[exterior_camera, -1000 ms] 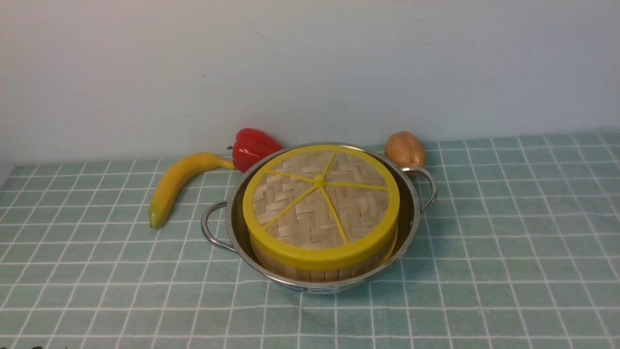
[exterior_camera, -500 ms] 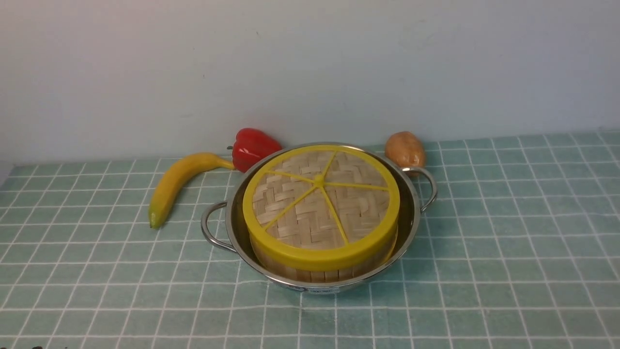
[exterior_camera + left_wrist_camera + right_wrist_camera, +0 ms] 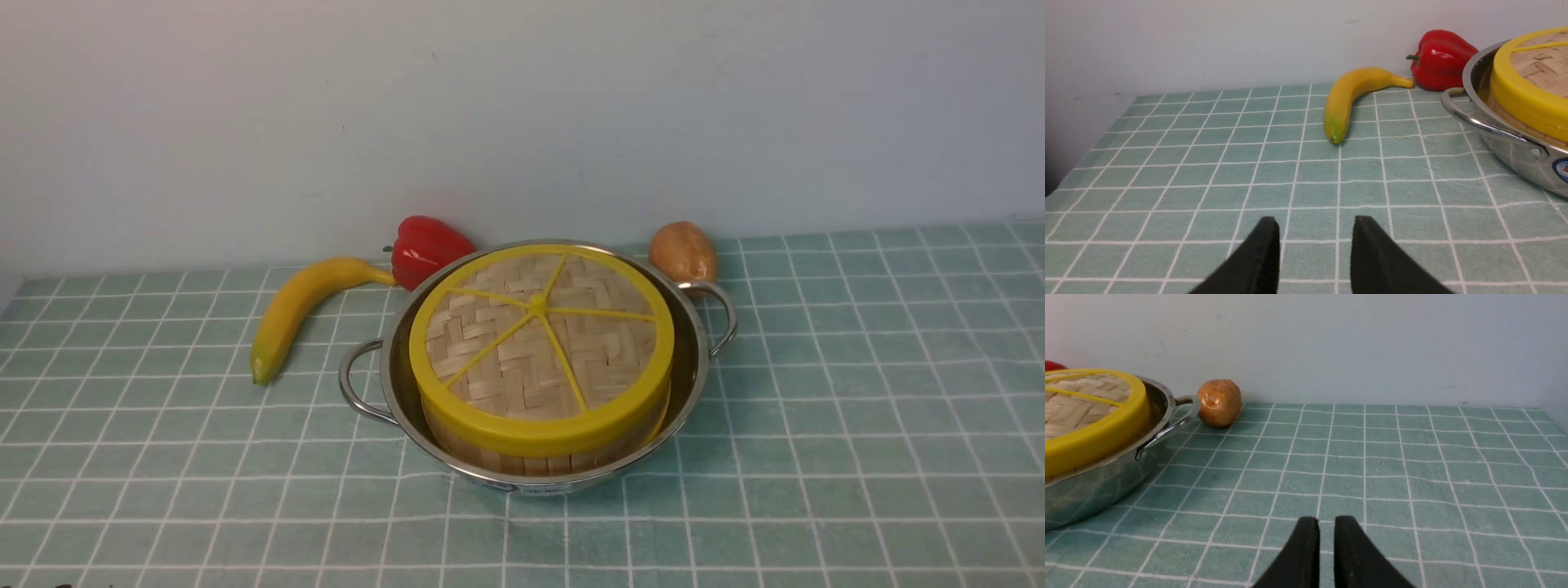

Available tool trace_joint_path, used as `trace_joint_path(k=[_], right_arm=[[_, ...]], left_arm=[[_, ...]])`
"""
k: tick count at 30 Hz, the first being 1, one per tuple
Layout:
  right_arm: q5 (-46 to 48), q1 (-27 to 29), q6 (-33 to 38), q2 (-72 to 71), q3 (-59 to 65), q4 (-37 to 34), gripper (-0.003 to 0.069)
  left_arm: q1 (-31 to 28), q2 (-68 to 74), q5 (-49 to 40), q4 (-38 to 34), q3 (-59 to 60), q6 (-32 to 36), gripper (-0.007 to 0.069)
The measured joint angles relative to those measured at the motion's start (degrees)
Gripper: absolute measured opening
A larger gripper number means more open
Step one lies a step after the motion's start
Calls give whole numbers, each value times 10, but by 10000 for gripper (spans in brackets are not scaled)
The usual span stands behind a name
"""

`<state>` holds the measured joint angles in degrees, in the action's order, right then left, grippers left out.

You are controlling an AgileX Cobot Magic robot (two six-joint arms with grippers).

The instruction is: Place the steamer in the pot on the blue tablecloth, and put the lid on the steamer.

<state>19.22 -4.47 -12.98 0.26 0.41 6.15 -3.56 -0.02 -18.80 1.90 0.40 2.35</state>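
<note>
The pot (image 3: pixel 695 359) stands mid-table on the blue tablecloth (image 3: pixel 857 408). Inside it sits the steamer (image 3: pixel 522 462), with only its bamboo wall showing under the lid (image 3: pixel 539 335), which lies flat on top. Neither gripper appears in the front view. In the left wrist view my left gripper (image 3: pixel 1315 220) hangs open and empty over bare cloth, well apart from the pot (image 3: pixel 1506 143) and lid (image 3: pixel 1527 94). In the right wrist view my right gripper (image 3: pixel 1326 519) has a narrow gap between its fingers and holds nothing, off to the side of the pot (image 3: pixel 1098 486) and lid (image 3: pixel 1090 416).
A banana (image 3: pixel 294 310) lies left of the pot and a red pepper (image 3: pixel 426 247) sits just behind the pot's back left rim. A potato (image 3: pixel 683 251) rests near the pot's right handle (image 3: pixel 722 314). A wall runs along the back of the table.
</note>
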Motion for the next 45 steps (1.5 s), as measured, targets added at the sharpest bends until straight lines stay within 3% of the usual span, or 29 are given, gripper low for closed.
trace_joint_path(k=[45], right_arm=[[0,0,-1,0,0,0,222]], left_arm=[[0,0,0,0,0,0,243]])
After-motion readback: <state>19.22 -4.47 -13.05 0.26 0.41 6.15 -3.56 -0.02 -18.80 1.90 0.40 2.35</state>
